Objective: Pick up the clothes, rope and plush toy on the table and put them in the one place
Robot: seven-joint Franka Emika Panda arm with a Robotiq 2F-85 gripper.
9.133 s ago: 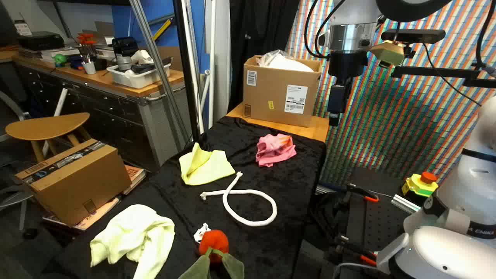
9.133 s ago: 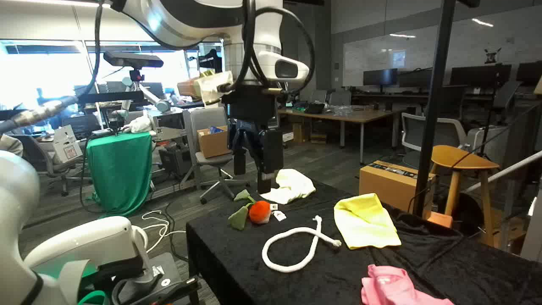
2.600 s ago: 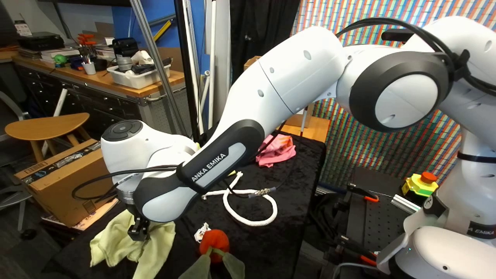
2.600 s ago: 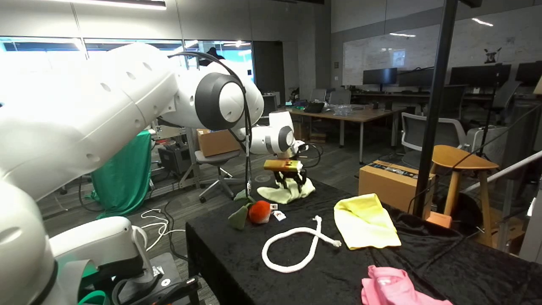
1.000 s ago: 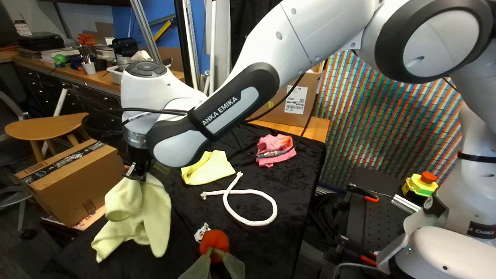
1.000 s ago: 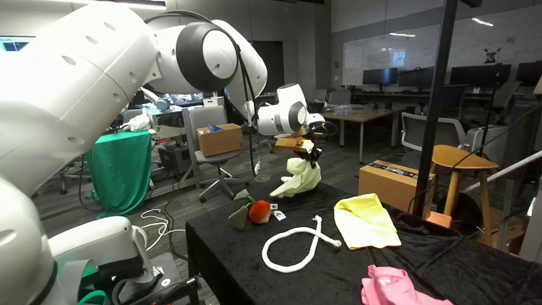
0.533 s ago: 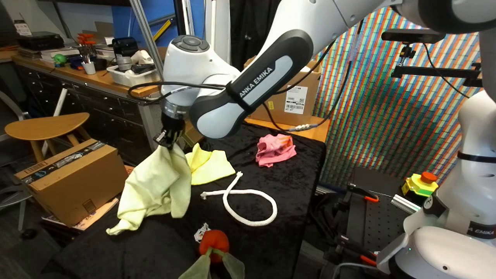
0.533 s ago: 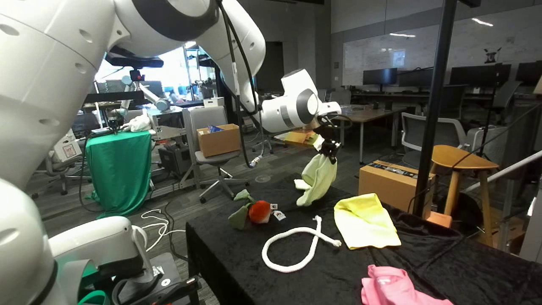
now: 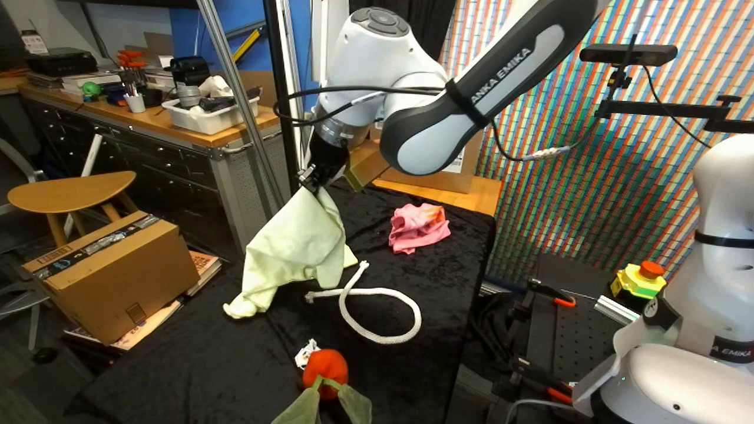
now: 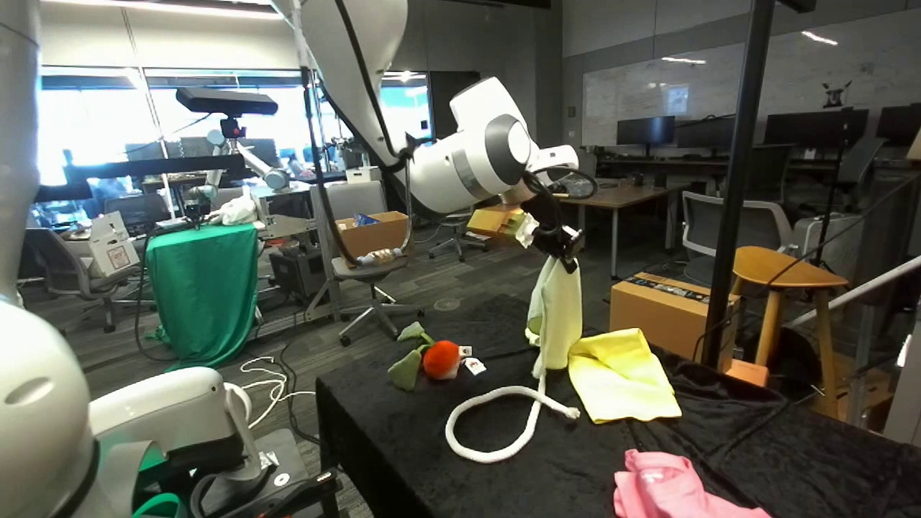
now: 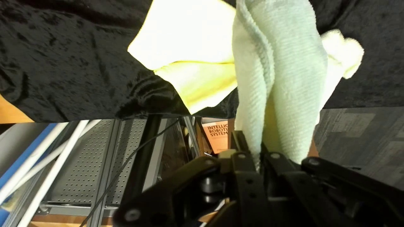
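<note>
My gripper [image 11: 251,140] is shut on the pale yellow-green cloth [image 9: 294,241], which hangs in folds beneath the fingers. In an exterior view the gripper [image 9: 310,179] is tilted, and the hanging cloth covers most of the brighter yellow cloth [image 10: 622,378] lying behind it. Whether the lower hem touches the table [image 9: 206,365] I cannot tell. The white rope [image 9: 386,340] lies looped mid-table. Near it rests the red-orange plush toy [image 10: 440,358] with green leaves and white tags. The pink cloth [image 9: 418,227] is crumpled toward the table's far end in that exterior view.
A large cardboard box [image 9: 459,181] stands on the wooden surface at the table's end, partly behind the arm. A taped carton [image 9: 118,282] and a wooden stool [image 10: 784,266] are beside the table. A dark upright pole [image 10: 734,180] rises at the table's edge.
The pale yellow-green cloth, lying crumpled earlier, was gripped and lifted. Over the last second, gripper and cloth moved from beside the plush toy toward the brighter yellow cloth. Other items have not moved.
</note>
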